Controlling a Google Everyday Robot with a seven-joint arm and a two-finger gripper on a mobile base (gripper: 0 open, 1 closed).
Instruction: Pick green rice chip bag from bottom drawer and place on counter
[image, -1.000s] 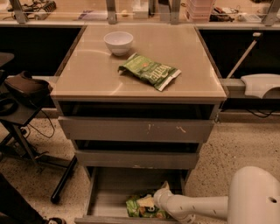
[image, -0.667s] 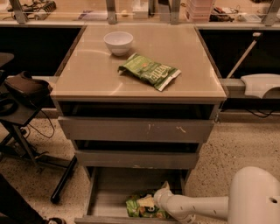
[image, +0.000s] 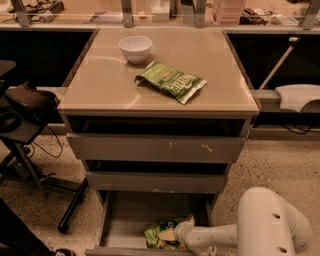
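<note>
Camera view: gripper is reaching into bottom drawer from img right, tip touching green rice chip bag lying just img-left; whether it's gripping, can't tell.

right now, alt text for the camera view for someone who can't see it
The robot's gripper is inside the open bottom drawer, right at the green rice chip bag lying there. Above, the beige counter holds a white bowl and a longer green bag.
</note>
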